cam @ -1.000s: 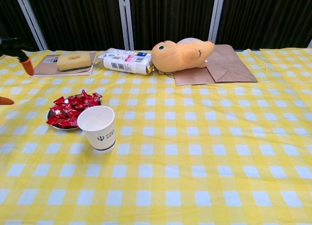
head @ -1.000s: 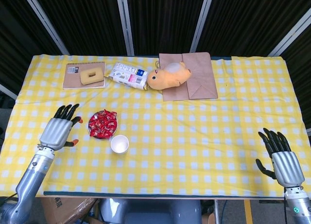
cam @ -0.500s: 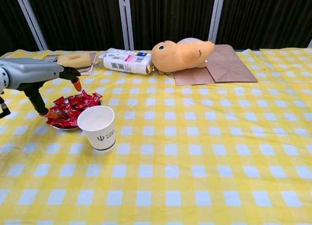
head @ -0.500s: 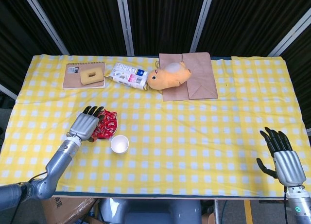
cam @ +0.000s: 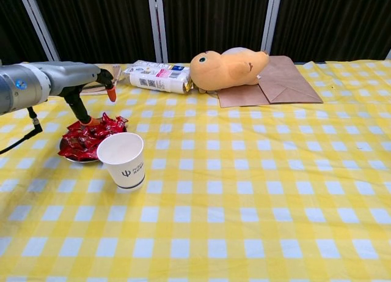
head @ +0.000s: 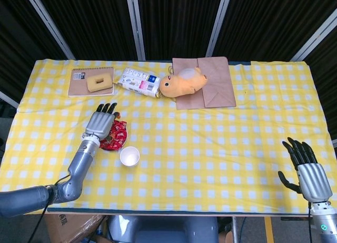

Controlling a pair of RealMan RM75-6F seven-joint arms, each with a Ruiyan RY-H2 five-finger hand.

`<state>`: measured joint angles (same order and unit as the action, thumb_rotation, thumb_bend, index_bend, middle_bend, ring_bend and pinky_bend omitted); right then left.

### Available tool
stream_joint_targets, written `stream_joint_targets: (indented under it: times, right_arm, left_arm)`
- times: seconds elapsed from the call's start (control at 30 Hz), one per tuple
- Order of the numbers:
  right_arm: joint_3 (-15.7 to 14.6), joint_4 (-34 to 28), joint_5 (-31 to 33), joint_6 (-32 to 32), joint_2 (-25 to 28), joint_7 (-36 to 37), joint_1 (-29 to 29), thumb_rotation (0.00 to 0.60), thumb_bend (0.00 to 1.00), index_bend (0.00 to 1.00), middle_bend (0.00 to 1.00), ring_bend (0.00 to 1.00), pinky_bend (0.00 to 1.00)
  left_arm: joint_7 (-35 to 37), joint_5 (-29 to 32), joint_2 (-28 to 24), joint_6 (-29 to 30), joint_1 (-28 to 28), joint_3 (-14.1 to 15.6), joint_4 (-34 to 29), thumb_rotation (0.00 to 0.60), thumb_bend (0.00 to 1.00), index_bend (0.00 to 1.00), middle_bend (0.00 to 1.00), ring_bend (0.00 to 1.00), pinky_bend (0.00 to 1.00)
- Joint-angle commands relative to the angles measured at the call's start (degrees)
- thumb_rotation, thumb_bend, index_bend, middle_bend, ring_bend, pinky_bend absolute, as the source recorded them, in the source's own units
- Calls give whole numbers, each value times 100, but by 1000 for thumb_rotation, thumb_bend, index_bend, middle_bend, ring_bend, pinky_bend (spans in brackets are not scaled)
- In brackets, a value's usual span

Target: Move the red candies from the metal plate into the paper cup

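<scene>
Red wrapped candies (head: 116, 134) (cam: 90, 139) are piled on a small metal plate (cam: 68, 158) at the near left of the table. A white paper cup (head: 129, 156) (cam: 124, 159) stands upright just in front of the plate, to its right. My left hand (head: 101, 122) (cam: 68, 80) hovers over the left part of the pile with its fingers stretched out and apart; one orange fingertip (cam: 88, 120) reaches down to the candies. It holds nothing. My right hand (head: 309, 173) stays open at the table's near right corner, far from the plate.
Along the back of the table lie a notebook (head: 90, 82) with a yellow sponge (cam: 93, 76) on it, a white packet (head: 139, 81) (cam: 156, 77), an orange plush toy (head: 181, 82) (cam: 227, 68) and a brown paper bag (head: 210, 85) (cam: 278, 80). A yellow checked cloth covers the table.
My left hand has swung in from left of the plate to over the candies, then a little farther back. The right hand has hardly moved.
</scene>
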<state>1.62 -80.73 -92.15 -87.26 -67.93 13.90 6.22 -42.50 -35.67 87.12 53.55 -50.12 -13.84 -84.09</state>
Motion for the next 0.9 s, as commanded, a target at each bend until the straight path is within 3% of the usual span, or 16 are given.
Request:
stream_joint_targets:
  times: [0.03,0.47,0.67,0.9]
  right_arm:
    - [6,2,10,0,6,51,2,600,423,0,0,0,0]
    - [43,44,35,-43,8,228,0,600,423,0,0,0,0]
    - [39,38,18,-54,11,252,2,600,423,0,0,0,0]
    - [39,40,23,-63,14,282,-6,600,423,0,0,0,0]
  left_arm:
    - [-114,261,210,-158,-277,-74,322,600,327,287,0,0,0]
    - [-552,1093,560,-542,-918,113,975,600,333,318,0,0,0]
    - [-556,1238,683,-498,-1011,198,1151,600,333,366,0,0,0]
    - [-515,1321,810,-493,-1075,261,1361,600,333,356,0,0,0]
